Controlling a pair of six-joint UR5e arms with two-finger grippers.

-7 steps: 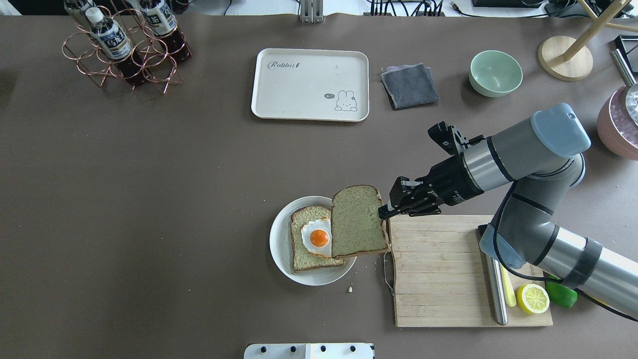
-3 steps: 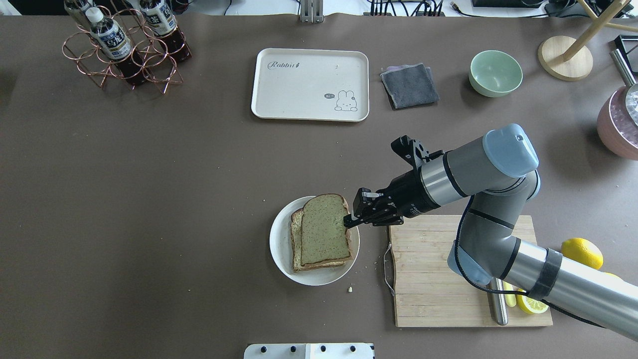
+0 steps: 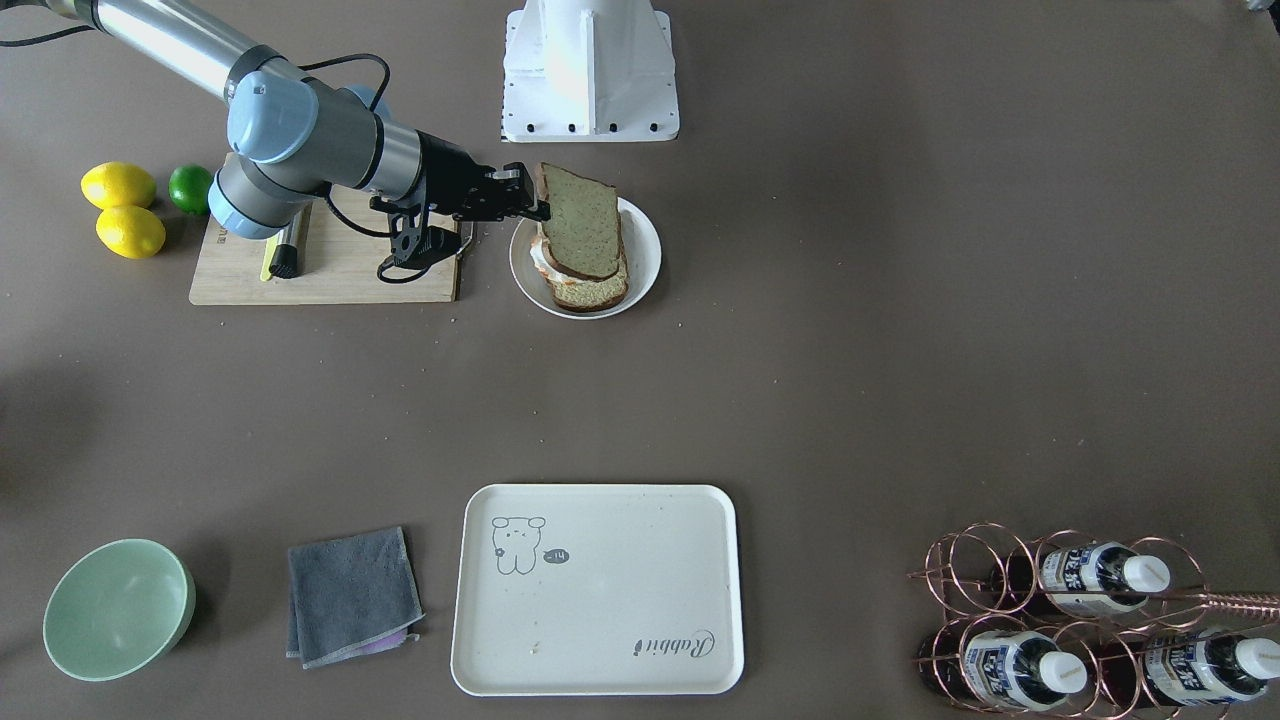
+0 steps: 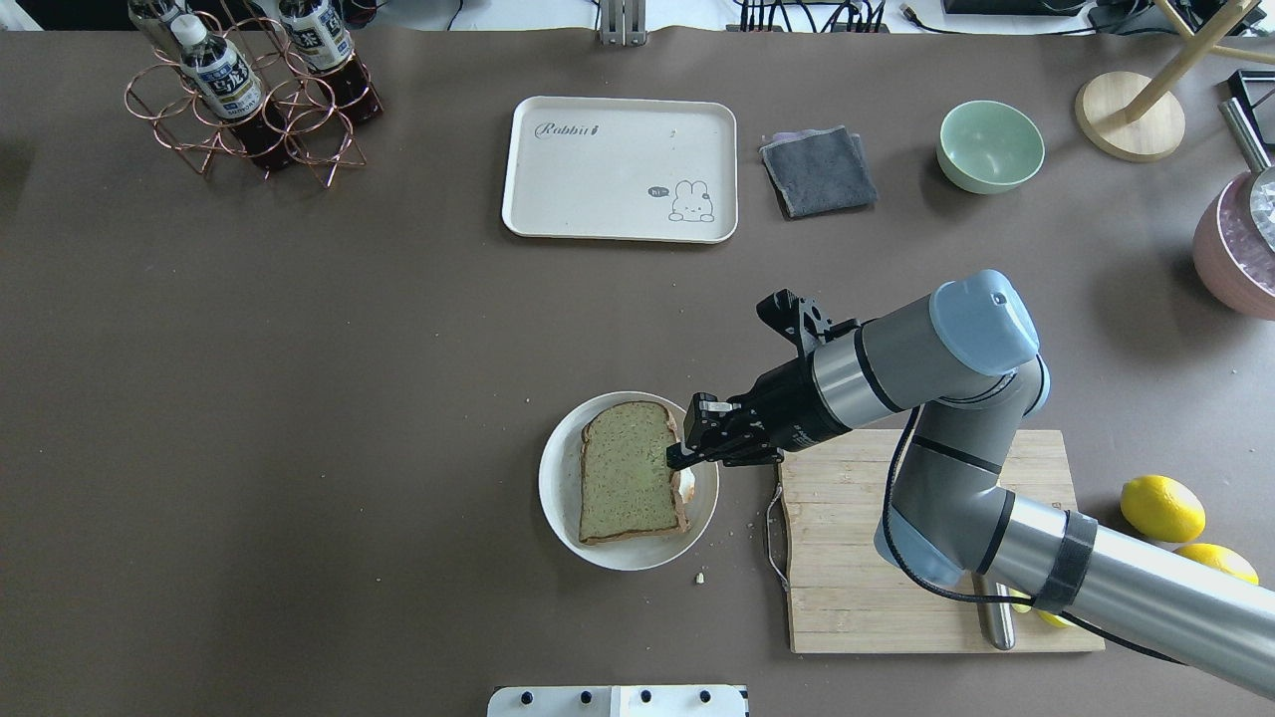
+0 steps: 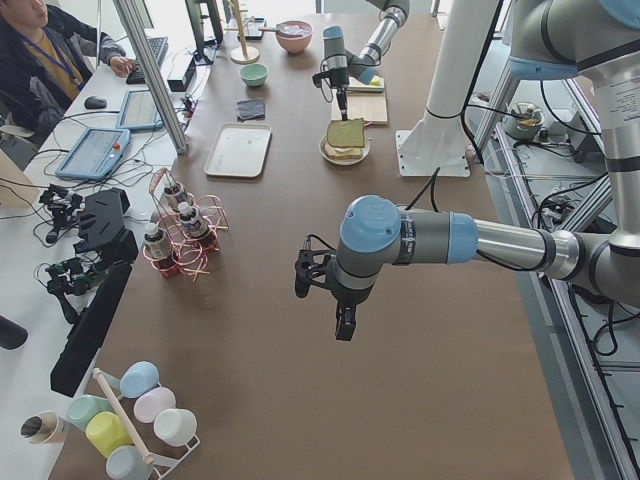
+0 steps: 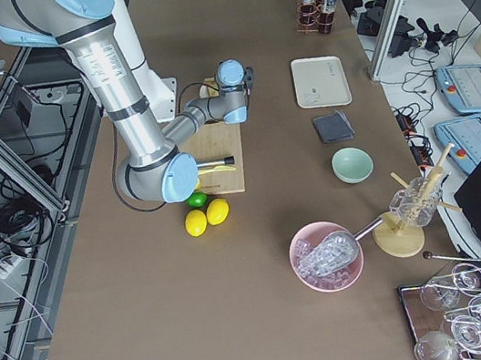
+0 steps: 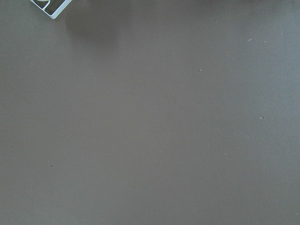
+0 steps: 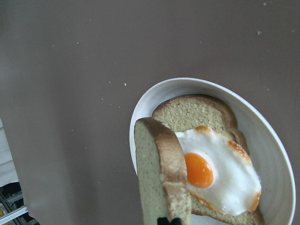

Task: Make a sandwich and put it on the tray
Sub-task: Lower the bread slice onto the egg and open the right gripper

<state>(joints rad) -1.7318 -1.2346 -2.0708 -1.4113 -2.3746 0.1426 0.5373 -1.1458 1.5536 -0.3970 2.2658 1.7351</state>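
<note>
On a round white plate point(image 4: 554, 490) lies a wholegrain bread slice point(image 8: 192, 110) with a fried egg point(image 8: 216, 174) on it. My right gripper point(image 4: 681, 454) is shut on the right edge of a second bread slice point(image 4: 628, 486), which hangs tilted just over the egg and hides it from above. The same held slice point(image 3: 582, 222) shows above the lower slice point(image 3: 592, 292). The cream tray point(image 4: 618, 169) lies bare at the far middle of the table. My left gripper point(image 5: 340, 318) hovers over bare table far to the left, and I cannot tell whether it is open.
A wooden cutting board point(image 4: 896, 538) with a knife point(image 4: 992, 607) lies right of the plate. Lemons point(image 4: 1161, 506) and a lime point(image 3: 188, 188) sit beyond it. At the far side are a grey cloth point(image 4: 819, 169), a green bowl point(image 4: 989, 146) and a bottle rack point(image 4: 249, 90).
My right gripper has carried the held bread slice leftward from beside the egg to over it, so the egg is now covered in the overhead view.
</note>
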